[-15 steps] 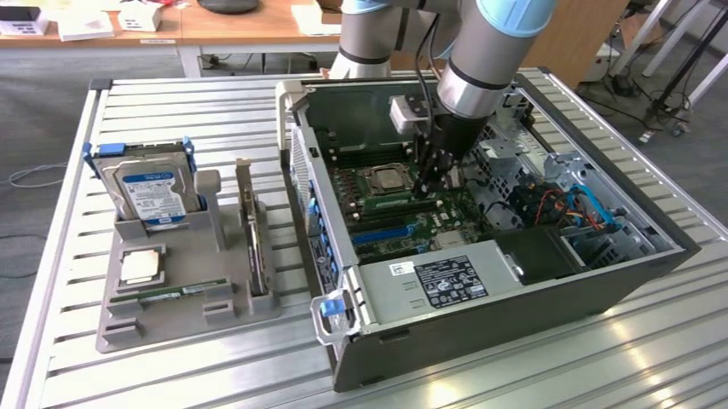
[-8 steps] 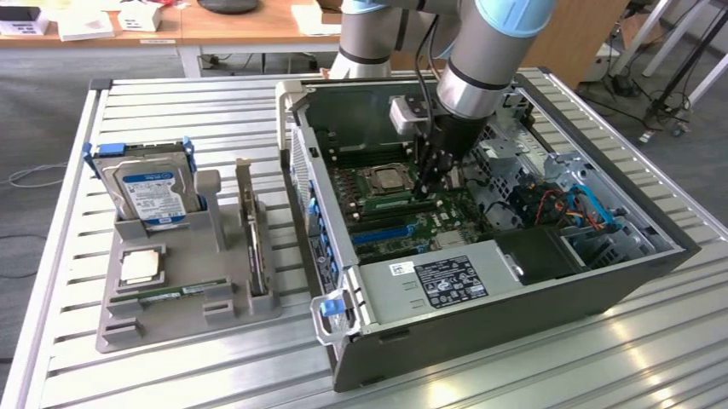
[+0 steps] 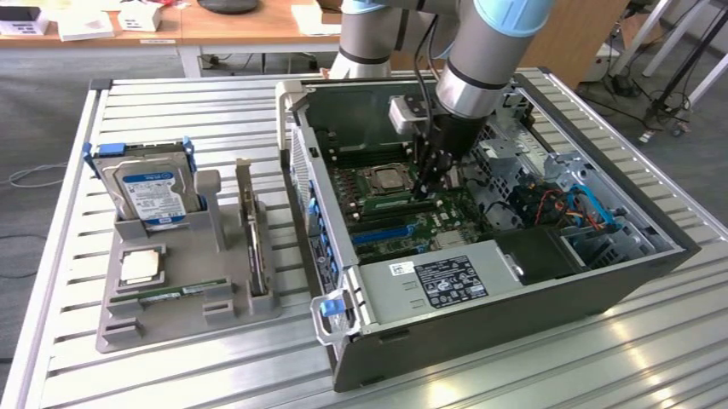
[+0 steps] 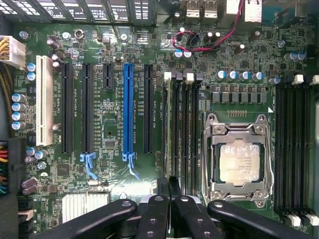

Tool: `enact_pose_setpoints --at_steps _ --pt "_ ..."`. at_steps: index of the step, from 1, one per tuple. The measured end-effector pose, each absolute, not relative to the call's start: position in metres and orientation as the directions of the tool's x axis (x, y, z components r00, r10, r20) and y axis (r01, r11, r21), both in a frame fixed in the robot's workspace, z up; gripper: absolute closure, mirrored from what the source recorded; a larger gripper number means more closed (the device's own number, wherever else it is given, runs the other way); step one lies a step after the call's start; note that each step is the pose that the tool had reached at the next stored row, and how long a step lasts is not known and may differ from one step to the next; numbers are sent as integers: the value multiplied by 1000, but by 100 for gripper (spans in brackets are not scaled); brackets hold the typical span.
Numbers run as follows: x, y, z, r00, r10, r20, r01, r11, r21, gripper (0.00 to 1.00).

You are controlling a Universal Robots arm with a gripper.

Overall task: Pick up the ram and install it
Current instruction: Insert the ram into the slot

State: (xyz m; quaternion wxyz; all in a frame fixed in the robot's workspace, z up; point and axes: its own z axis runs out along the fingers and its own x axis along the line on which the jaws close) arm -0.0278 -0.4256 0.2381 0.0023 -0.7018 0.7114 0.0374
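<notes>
Green motherboard with one blue slot, one white slot; grey tray; black claw.

table: ribbed bare metal, satin sheen | tray: grey plastic, matt | case: dark metal, matt | motherboard: green, glossy | processor: silver metal lid | gripper: black, slight sheen
</notes>
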Motion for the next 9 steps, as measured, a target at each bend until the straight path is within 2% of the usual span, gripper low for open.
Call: enact_pose_setpoints --at_steps 9 --pt "-28 -425 233 -15 -998 -55 -999 12 50 88"
